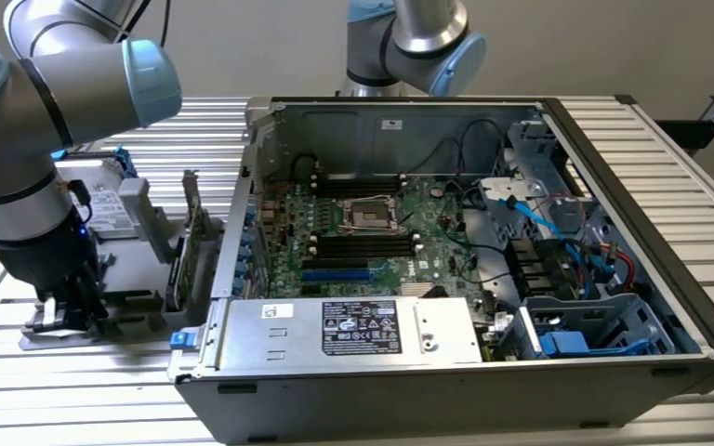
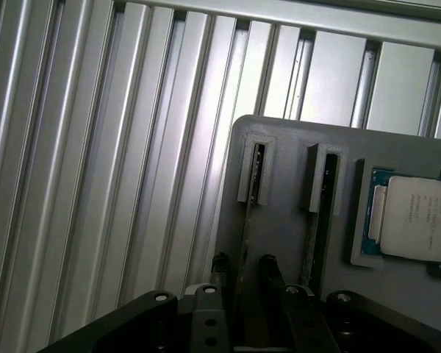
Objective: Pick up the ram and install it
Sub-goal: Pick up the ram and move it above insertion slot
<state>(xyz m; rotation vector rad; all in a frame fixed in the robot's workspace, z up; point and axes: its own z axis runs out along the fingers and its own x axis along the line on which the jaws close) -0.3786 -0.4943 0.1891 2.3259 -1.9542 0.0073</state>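
The gripper [image 2: 244, 271] stood released, a finger [image 2: 220, 266] either side of the ram [image 2: 247, 228], which stood on edge in a slot of the grey holder [image 2: 294, 147]. A second stick [image 2: 314, 235] filled the neighbouring slot, a processor [image 2: 419, 213] beside it. The holder lay on the slatted tabletop [image 2: 95, 147], beside the open computer case [image 1: 370, 121], towards the exterior view's left edge.
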